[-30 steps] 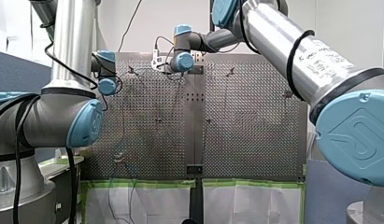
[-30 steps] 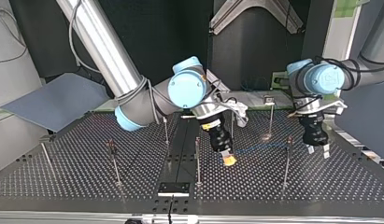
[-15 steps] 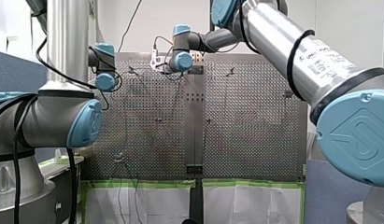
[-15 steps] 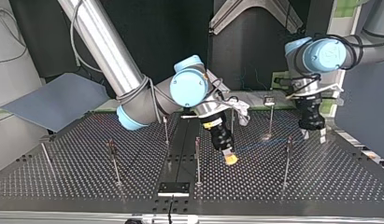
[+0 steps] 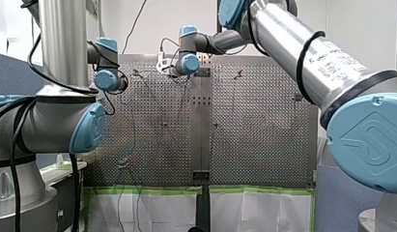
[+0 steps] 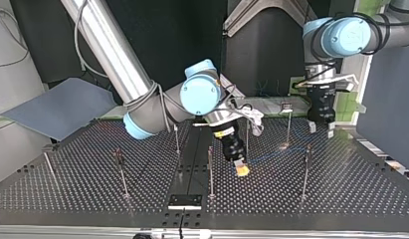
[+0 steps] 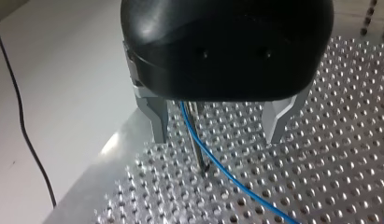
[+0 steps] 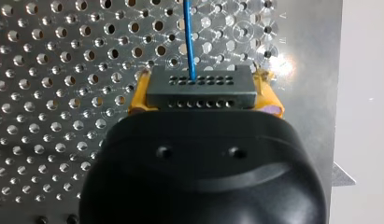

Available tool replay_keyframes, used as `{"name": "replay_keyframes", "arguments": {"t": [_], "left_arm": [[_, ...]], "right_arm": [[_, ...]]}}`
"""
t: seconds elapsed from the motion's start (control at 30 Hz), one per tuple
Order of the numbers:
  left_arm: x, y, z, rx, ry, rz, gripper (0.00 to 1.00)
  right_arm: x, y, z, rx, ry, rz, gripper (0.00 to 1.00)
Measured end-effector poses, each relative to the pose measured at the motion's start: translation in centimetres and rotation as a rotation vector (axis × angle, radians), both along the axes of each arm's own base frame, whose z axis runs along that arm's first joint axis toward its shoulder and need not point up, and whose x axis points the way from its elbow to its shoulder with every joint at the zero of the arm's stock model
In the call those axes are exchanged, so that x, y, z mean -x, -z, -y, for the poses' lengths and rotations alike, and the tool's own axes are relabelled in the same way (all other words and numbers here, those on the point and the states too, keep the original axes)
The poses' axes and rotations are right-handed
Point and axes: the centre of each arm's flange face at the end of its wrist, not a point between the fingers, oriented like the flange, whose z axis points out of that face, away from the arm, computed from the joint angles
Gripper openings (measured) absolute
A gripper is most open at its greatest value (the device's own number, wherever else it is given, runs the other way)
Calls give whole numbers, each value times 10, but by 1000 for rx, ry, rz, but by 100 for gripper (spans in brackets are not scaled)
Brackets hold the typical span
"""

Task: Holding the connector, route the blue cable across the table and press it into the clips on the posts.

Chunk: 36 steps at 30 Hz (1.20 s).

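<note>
While my right gripper (image 8: 206,88) has its yellow pads (image 8: 137,95) pinching the black connector (image 8: 201,85), the blue cable (image 8: 188,37) comes out of the connector's far face and runs straight ahead over the perforated table (image 8: 49,93). My left gripper (image 7: 216,135) hangs over the table with its 2 metal fingers (image 7: 158,122) spread wide, gripping nothing; 1 thin post (image 7: 195,140) and the cable show between them. In the top view that gripper sits far right, and the cable looks faint there, so I can't trace it fully.
</note>
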Motion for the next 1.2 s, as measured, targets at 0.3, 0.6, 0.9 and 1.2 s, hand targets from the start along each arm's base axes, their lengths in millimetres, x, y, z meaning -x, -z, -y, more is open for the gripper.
{"name": "replay_keyframes", "arguments": {"t": [0.3,0.6,0.9,1.2], "left_arm": [[18,-35,14,-81,20,18,100],[29,-61,26,-173,55,44,100],[18,-45,43,-240,116,-38,100],[7,-51,54,-307,136,-8,100]], "right_arm": [[1,1,1,0,3,-3,0],[1,2,2,-1,4,-4,0],[1,2,3,-2,6,-4,0],[1,2,3,-1,6,-5,0]]}}
